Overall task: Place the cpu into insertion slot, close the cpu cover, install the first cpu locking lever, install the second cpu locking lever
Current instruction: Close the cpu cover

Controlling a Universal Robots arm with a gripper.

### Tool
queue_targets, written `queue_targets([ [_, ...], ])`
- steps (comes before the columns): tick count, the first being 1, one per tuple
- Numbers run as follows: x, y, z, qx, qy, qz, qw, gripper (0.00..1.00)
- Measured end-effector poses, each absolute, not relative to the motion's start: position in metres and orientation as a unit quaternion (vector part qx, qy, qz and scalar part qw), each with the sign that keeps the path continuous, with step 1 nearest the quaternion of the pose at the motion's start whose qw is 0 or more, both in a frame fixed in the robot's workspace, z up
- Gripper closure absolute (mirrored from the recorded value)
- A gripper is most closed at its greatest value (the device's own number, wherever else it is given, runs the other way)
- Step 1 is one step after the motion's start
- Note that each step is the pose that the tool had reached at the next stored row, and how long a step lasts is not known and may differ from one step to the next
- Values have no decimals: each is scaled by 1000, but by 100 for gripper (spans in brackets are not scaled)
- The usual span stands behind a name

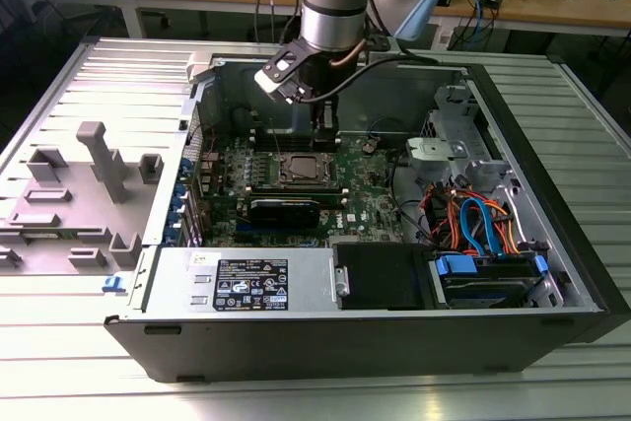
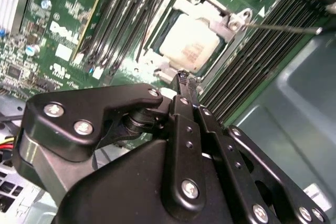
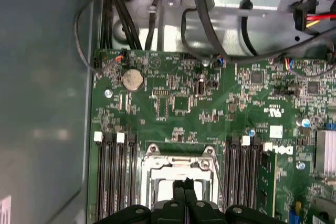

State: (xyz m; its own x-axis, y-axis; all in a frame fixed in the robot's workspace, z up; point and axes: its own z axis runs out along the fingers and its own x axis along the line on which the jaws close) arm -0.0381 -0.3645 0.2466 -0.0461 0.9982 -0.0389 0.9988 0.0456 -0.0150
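Chip (image 2: 191,43), small, square, silver-grey, sits in the silvery-rimmed square socket (image 1: 284,171), mid exterior view, thin metal frame cover (image 2: 207,8) down on it. Black gripper (image 2: 186,81), fingers pressed together into one thin poking tip, empty, hovers at the socket's edge.

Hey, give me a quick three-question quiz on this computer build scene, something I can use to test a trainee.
1. True or false: the cpu sits on the motherboard.
2. On the gripper, the fingers are: A spread wide, B shut together, C clamped on a cable.
3. Fill in: the long black memory slots lie on ___ sides of the cpu.
Key: 1 true; 2 B; 3 both.
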Motion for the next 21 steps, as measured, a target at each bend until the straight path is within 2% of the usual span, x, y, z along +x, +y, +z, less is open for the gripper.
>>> queue_targets([
  [21, -53, -364, 236, 691, 723, -19, 9, 89],
])
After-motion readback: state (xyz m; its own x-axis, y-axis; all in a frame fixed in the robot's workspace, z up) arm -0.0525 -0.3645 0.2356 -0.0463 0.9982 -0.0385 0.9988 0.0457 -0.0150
